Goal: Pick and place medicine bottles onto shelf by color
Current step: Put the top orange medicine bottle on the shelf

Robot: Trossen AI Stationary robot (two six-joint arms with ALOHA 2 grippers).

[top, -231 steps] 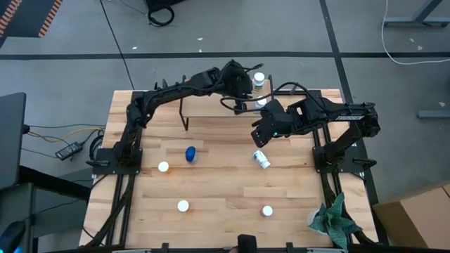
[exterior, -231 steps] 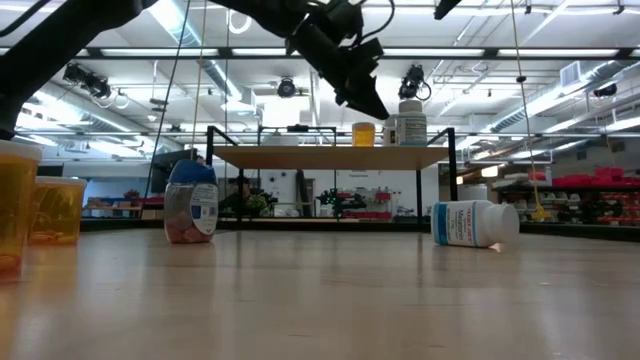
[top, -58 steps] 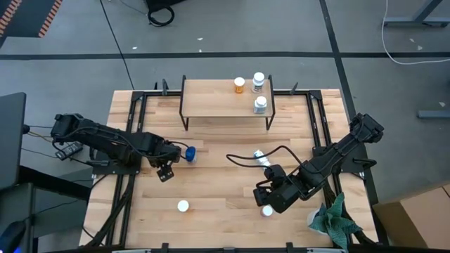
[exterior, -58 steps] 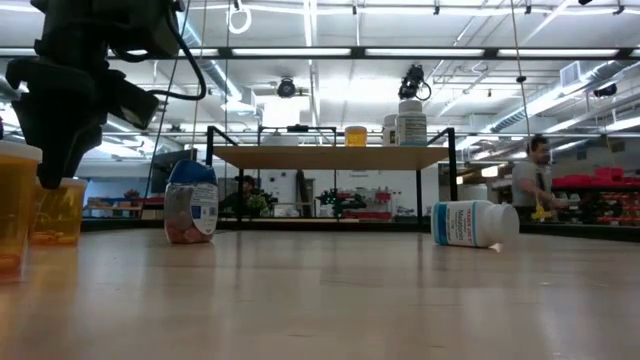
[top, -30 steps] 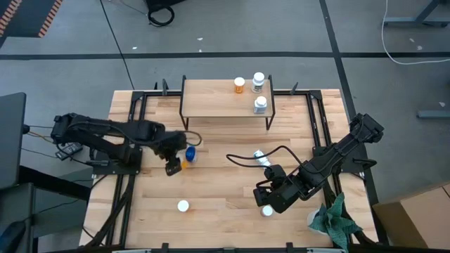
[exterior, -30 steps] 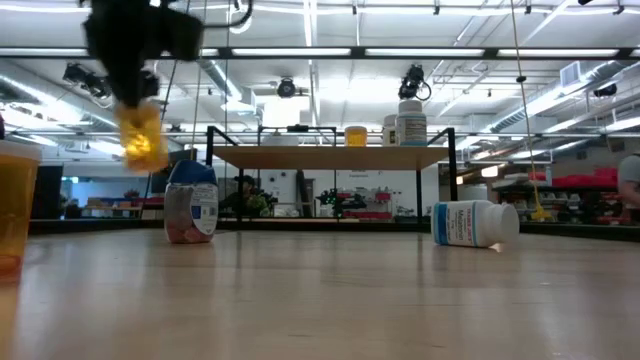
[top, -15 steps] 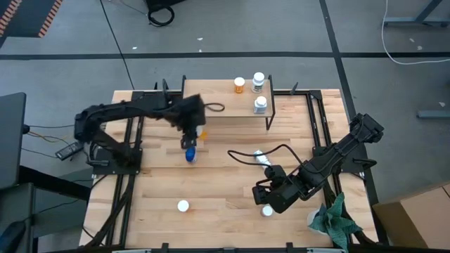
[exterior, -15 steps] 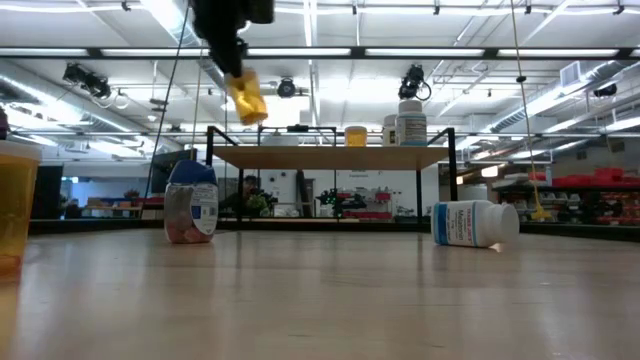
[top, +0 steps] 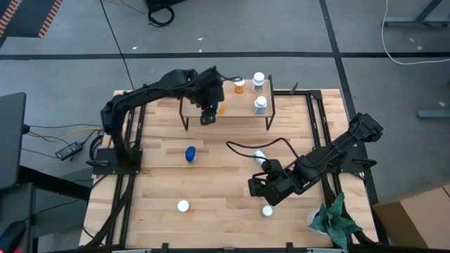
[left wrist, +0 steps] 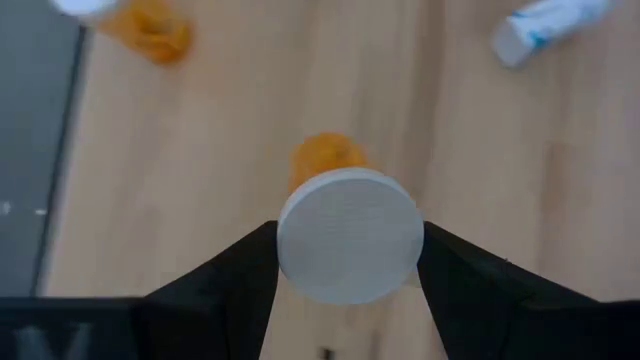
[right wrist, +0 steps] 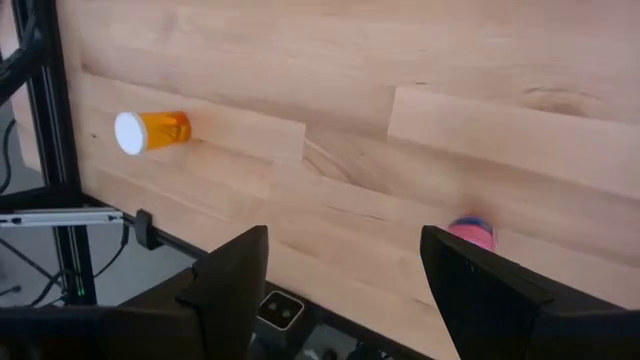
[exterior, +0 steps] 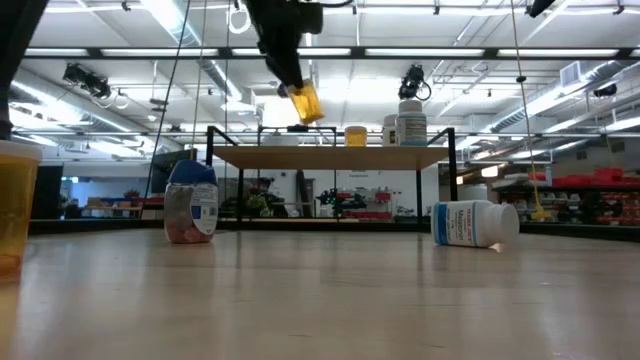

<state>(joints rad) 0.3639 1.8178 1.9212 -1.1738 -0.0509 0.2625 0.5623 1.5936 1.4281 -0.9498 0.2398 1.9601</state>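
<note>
My left gripper (top: 210,112) hangs above the light-wood shelf (top: 228,107), near its near edge, shut on an orange medicine bottle (exterior: 305,103) with a white cap. On the shelf stand an orange bottle (top: 240,86) and two white ones (top: 259,81). My right gripper (top: 270,188) stands open above the table's near right part. Just behind it a white bottle (exterior: 472,222) lies on its side. A pink bottle (right wrist: 470,232) stands beyond its fingers. A blue-topped bottle (top: 190,153) and an orange bottle (top: 183,206) stand on the table. My left gripper pinches the orange bottle by its white cap (left wrist: 292,240), one finger on each side of the cap's rim. The fingers slant down from above. The bottle is lifted clear and tilted, its orange body (left wrist: 325,162) pointing down past the fingertips.
Another orange bottle (exterior: 15,205) stands close to the low camera at the left. A green cloth (top: 334,218) lies at the table's near right corner. Black frame rails (top: 138,126) run along both sides of the table. The shelf's left half is bare.
My left gripper has carried the orange bottle up and toward the table's far edge and right, from beside the blue-topped bottle to above the shelf, rolling its wrist on the way. The bottle stays in the hold, tilted.
</note>
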